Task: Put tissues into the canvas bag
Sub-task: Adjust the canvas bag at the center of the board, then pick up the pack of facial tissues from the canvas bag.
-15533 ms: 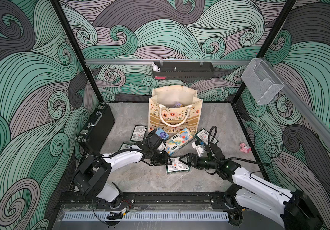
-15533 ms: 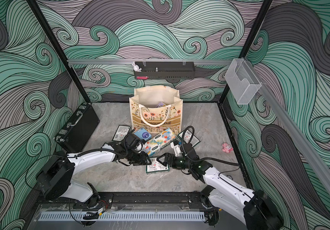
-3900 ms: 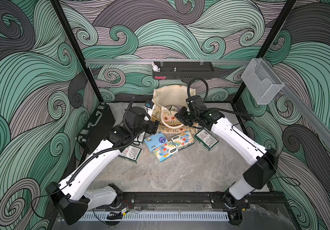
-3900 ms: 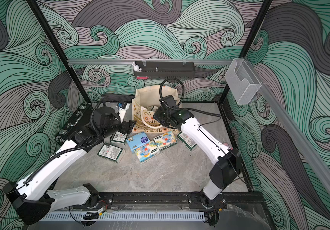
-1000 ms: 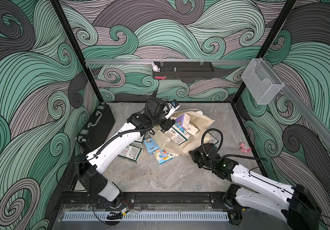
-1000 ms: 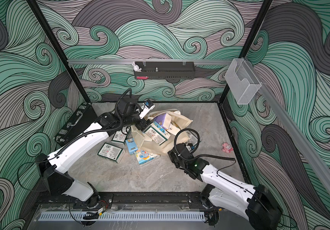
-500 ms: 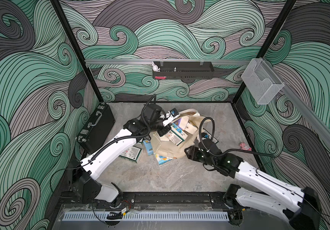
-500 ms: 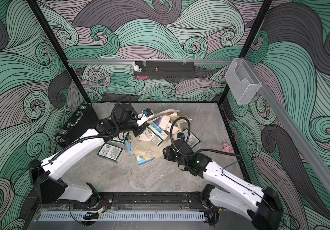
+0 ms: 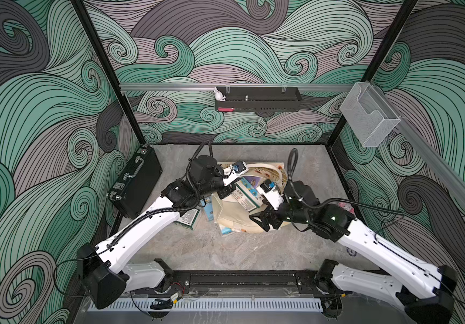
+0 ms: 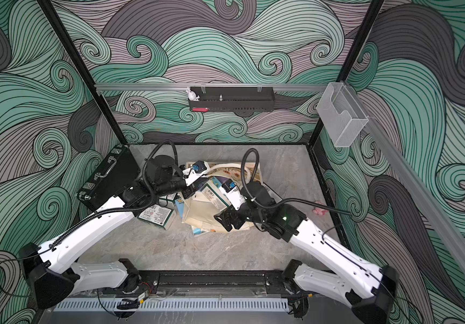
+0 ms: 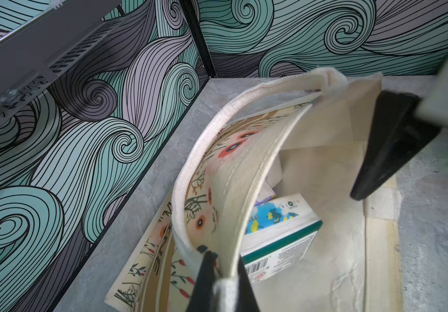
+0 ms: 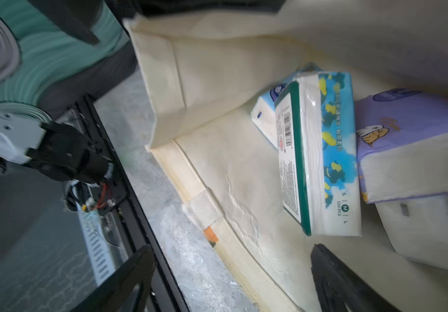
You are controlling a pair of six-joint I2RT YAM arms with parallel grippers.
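The canvas bag (image 9: pixel 236 216) lies slumped on its side on the tabletop (image 9: pixel 225 252). The left pincer (image 11: pixel 224 267) is clamped on its limp rim, holding the mouth up. The right pincer (image 12: pixel 232 250) gapes empty at that mouth. Inside the bag lie a green-and-white pack (image 12: pixel 317 151) and a purple pack (image 12: pixel 412 140); other tissues (image 9: pixel 187 220) lie just beside it. The packs look light, squashy and slick-wrapped, probably best pinched across their narrow sides. The mouth is tight, but there is bare tabletop in front of the bag.

Matt woven canvas bag (image 11: pixel 247 167), glossy plastic-wrapped tissues (image 12: pixel 325 151)

"320 PCS", "S|M|L" on tissue pack (image 12: pixel 322 154)
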